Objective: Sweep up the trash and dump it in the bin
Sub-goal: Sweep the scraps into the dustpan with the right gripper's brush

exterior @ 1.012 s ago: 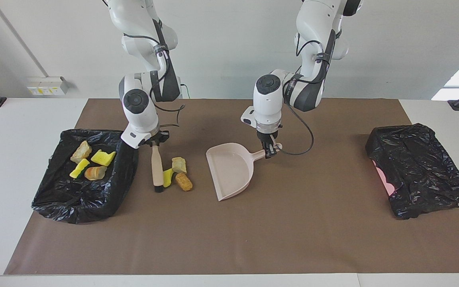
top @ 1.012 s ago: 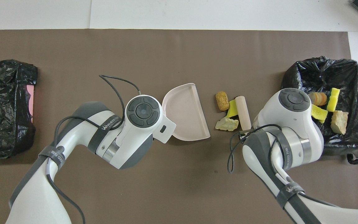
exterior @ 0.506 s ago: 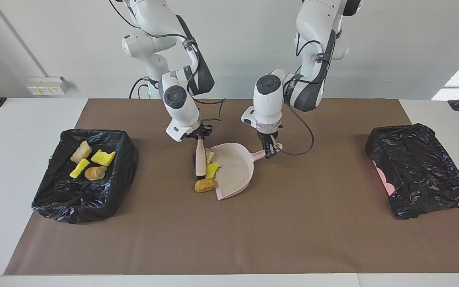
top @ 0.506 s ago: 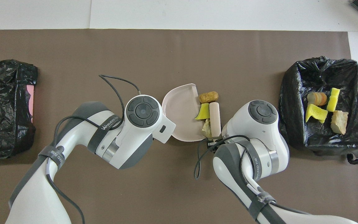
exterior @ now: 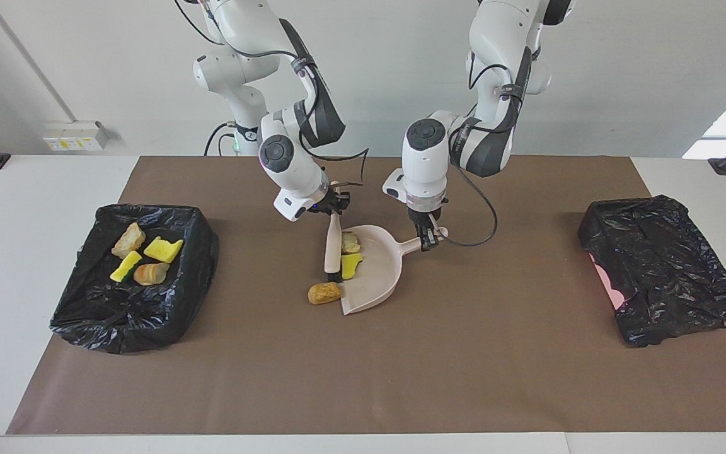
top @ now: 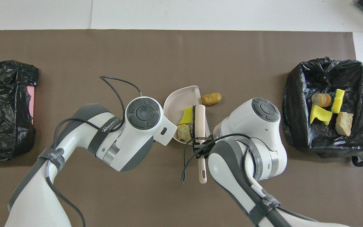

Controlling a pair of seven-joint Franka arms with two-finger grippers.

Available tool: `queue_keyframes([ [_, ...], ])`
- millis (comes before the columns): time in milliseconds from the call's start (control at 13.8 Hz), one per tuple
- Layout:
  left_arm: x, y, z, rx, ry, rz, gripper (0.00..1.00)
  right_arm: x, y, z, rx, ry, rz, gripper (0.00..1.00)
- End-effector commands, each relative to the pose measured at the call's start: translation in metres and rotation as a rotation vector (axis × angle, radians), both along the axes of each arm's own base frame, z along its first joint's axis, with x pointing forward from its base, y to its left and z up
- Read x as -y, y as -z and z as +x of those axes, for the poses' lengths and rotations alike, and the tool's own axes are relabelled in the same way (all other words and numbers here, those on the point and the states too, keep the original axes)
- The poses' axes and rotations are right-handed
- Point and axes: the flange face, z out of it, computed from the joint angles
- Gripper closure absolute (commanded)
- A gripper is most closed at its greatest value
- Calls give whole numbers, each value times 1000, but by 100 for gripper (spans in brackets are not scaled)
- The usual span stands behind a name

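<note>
- Trash is in three places: a yellow sponge bit (exterior: 350,265) and a beige lump (exterior: 350,242) lie in the pink dustpan (exterior: 375,277), an orange-brown piece (exterior: 324,292) lies on the brown mat just outside the dustpan's open edge, and four pieces (exterior: 144,255) lie in the black-lined bin (exterior: 193,252) at the right arm's end of the table.
- Right gripper (exterior: 334,208): its jaws pinch the brush (exterior: 333,249) by the handle; the brush head is below them, at the dustpan's mouth beside the two chunks.
- Left gripper (exterior: 428,239): its jaws pinch the dustpan's handle.
</note>
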Motion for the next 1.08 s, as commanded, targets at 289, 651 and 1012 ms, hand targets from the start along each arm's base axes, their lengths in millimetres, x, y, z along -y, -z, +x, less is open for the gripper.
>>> queue_keyframes([
  [289, -6, -3, -4, 32, -51, -9, 100, 114, -20, 96, 215, -255, -308, 100],
  [651, -7, -1, -5, 28, -75, -5, 100, 63, 35, 99, 208, -353, -336, 100],
  [1012, -7, -1, -5, 26, -77, -3, 100, 19, 40, 58, 108, -290, -177, 100],
])
